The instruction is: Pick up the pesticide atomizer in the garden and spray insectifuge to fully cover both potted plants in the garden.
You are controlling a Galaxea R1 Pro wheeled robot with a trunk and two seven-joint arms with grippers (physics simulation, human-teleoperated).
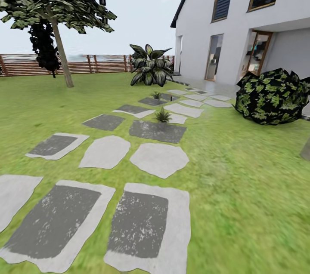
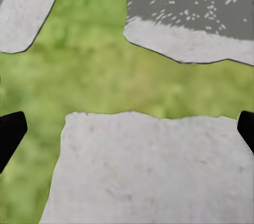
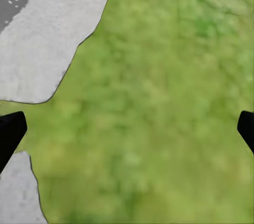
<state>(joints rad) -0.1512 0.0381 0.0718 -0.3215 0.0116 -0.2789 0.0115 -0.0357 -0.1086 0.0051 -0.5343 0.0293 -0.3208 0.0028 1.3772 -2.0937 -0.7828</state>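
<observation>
Garden lawn, blurry green grass, crossed by a path of irregular grey stepping slabs, flat, some with dark mottled centres and pale rims.

Two small potted plants on the path, well ahead: nearer rosette of pointed olive leaves sits at the edge of a dark slab; farther rosette is smaller and beside another dark slab. Pots can't be made out. A tiny dark upright speck stands near the farther rosette; too small to tell if it is the pesticide atomizer.

Behind them a big dark plant with white-striped leaves, a brown slatted wooden fence, and a tree with a leaning pale trunk. White house on the right, wood-framed windows; a blocky dark-green bush in front. No readable writing anywhere.

Left wrist view: left gripper, black finger tips at both frame edges, spread wide, holding nothing, above a rough pale slab and grass.

Right wrist view: right gripper likewise spread, empty, over mostly grass, slab corner alongside.
</observation>
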